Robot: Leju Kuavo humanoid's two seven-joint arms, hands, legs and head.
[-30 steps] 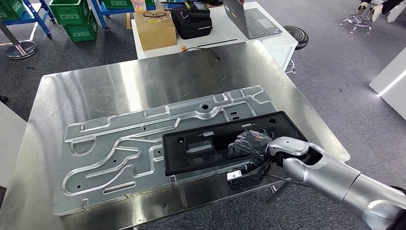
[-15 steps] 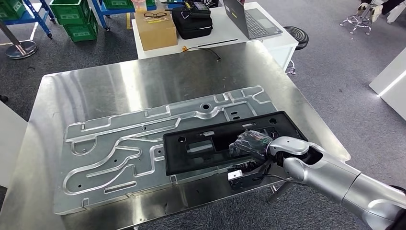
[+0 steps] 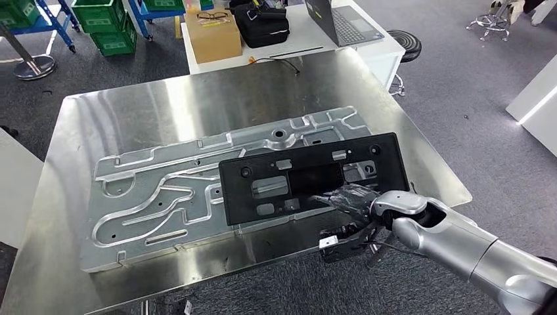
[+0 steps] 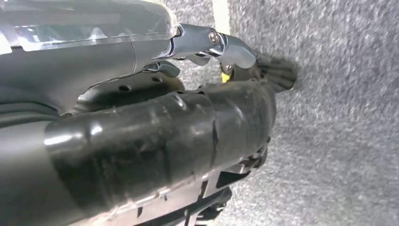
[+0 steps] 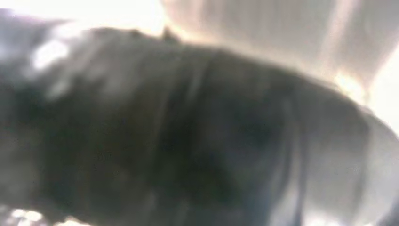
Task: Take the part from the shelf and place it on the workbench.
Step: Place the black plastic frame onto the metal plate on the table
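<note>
Part (image 3: 309, 180), a long black plastic panel, is tilted, its far edge raised, over the grooved metal plate (image 3: 164, 190) that covers the steel workbench (image 3: 197, 98); its long axis runs across the bench, side to side. Right hand (image 3: 348, 200) rests on the panel's near edge toward its right end, fingers draped over that edge; whether they grip it I cannot tell; left hand (image 4: 155, 141) hangs over carpet, its fingers indistinct.

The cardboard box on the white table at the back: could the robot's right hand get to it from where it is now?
Probably not. The right hand lies at the near edge of the black plastic part, and the cardboard box sits on a separate white table beyond the whole steel workbench. Nothing blocks the way; it just looks too far.
</note>
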